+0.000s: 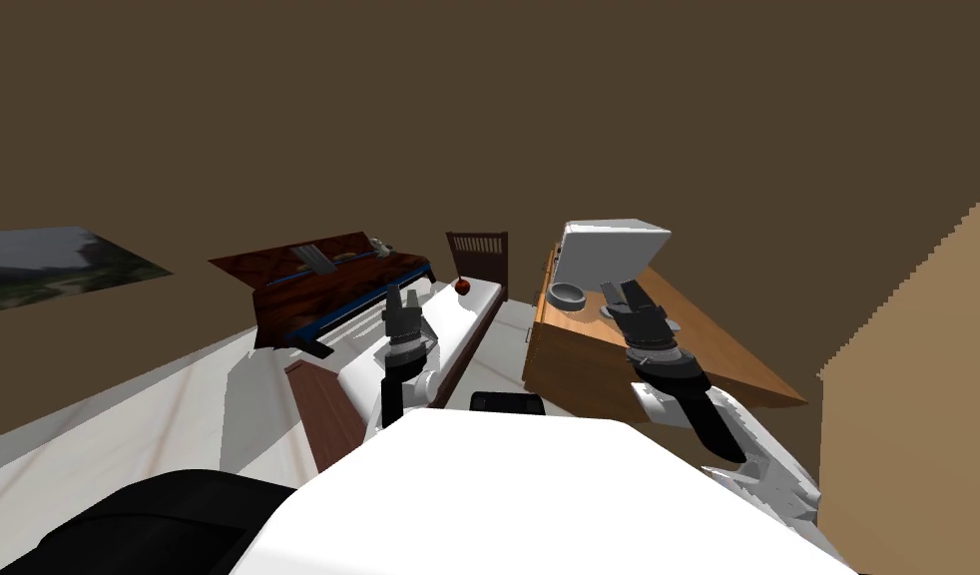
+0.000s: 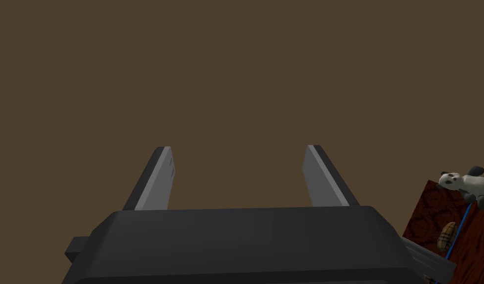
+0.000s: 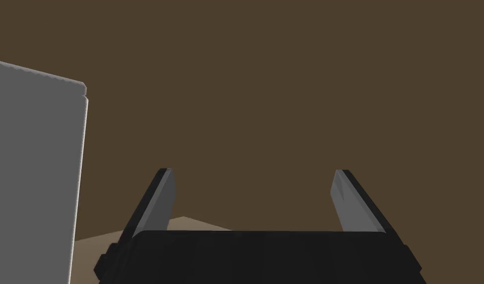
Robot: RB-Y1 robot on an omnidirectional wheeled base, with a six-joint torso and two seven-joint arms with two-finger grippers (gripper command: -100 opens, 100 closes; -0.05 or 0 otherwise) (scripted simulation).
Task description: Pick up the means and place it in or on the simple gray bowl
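Farthest left stands a dark red cabinet (image 1: 308, 289) with a panda toy (image 2: 465, 185) and a flat grey piece (image 1: 316, 260) on its top. Next comes the left gripper (image 1: 402, 293), raised over the bed (image 1: 458, 321). Its 2 fingers (image 2: 157, 180) stand well apart and hold nothing.

Which thing is "the means" I cannot tell for sure. My guess is the long flat grey thing lying on the wooden top near the bowl. It is just behind the right gripper, and being long it has a long axis to line up with. The right arm is plainly the nearer one for that pick.

Further right, the grey bowl (image 1: 567, 295) sits on the wooden top (image 1: 698, 339), in front of a white box (image 1: 615, 250). The right gripper (image 1: 623, 289) hovers just beside the bowl, its fingers (image 3: 352, 202) also spread and empty.

No brand, label or writing can be read anywhere.
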